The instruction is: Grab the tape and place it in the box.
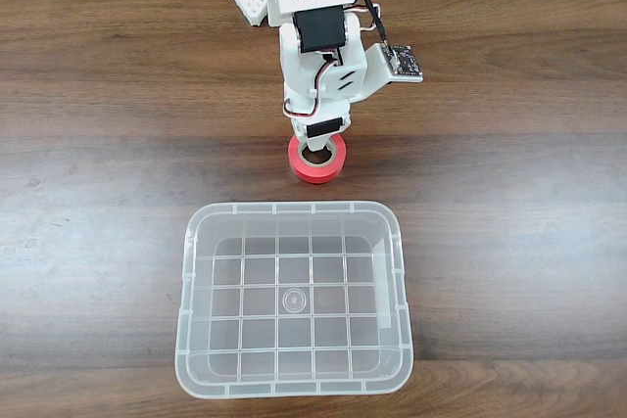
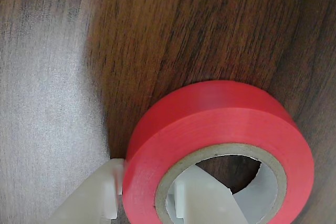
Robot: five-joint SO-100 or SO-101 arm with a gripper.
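There was one small ring-shaped roll of bright red tape (image 1: 316, 168) with a pale core. There was one clear, translucent plastic rectangular box (image 1: 292, 382) with rounded corners and a grid-patterned bottom. One white robot arm (image 1: 313, 26) carried one end effector (image 1: 316, 142) with two white fingers (image 2: 94, 198). All stood on one dark brown wooden desk (image 1: 98, 144).
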